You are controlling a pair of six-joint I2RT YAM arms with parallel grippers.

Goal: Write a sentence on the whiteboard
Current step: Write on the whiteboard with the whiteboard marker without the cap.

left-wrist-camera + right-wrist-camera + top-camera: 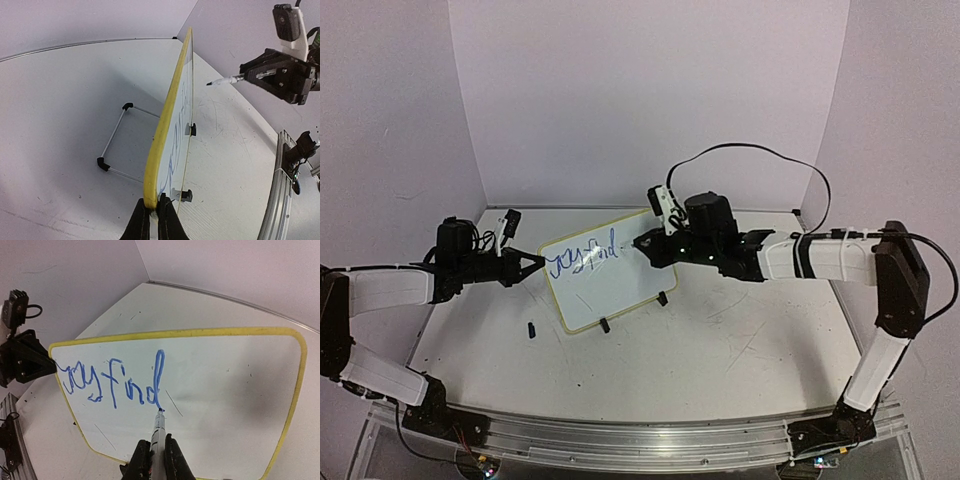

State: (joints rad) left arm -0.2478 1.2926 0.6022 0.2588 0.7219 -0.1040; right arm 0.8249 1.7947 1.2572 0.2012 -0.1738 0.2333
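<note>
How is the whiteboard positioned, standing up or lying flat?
Standing up: the whiteboard rests on its lower edge, wire stand behind it, left end effector pinching its side edge.

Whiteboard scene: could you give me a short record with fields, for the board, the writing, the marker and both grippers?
whiteboard: standing on the table, yellow frame
writing: blue, ends in "find"
marker: tip at the foot of the last letter; contact unclear
left gripper: shut on the whiteboard's edge
right gripper: shut on the marker
</note>
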